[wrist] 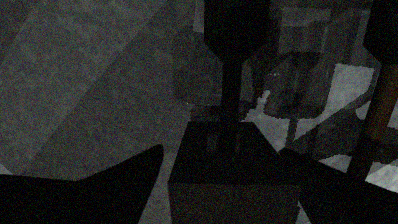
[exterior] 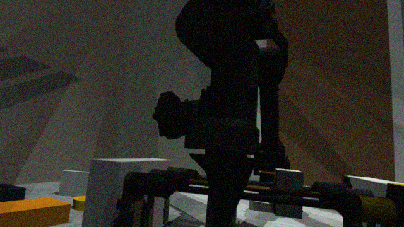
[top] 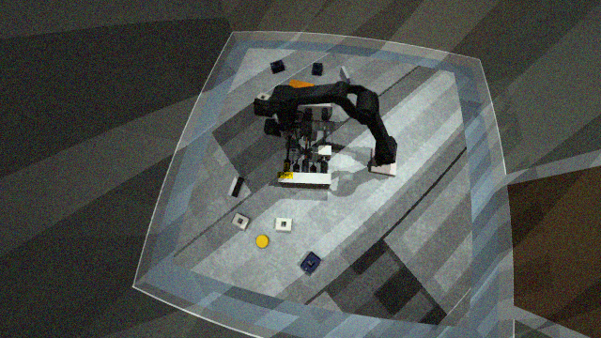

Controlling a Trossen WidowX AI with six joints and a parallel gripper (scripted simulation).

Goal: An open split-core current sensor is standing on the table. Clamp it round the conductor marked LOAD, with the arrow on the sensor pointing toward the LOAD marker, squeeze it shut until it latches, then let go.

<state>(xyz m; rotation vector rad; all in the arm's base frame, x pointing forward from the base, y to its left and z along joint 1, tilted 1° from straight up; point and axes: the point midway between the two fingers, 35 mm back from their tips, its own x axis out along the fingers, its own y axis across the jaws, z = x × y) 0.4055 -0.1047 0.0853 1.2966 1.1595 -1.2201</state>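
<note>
The sensor (wrist: pixel 232 202) is a dark block in the wrist view, with the dark conductor (wrist: pixel 231 92) (exterior: pixel 322 202) running into it. It looks closed round the conductor; its latch and arrow cannot be made out. My gripper (wrist: pixel 221 152) is open, with one finger on each side of the sensor. A lit gap shows between the left finger and the block; the right finger lies close to or against it. The yellow LOAD marker (top: pixel 285 176) is on the near terminal block, by the conductor with the yellow sleeve (exterior: pixel 379 208). The arm hides the sensor in the top and exterior views.
Other conductors run beside this one, including a copper one (wrist: pixel 382 107). White terminal blocks (top: pixel 307 178) (exterior: pixel 102 192) hold their ends. A small white block (top: pixel 326 150) (exterior: pixel 288 180) stands near the wires. An orange block (top: pixel 300 84) (exterior: pixel 35 209) and a yellow disc (top: pixel 262 241) lie farther off.
</note>
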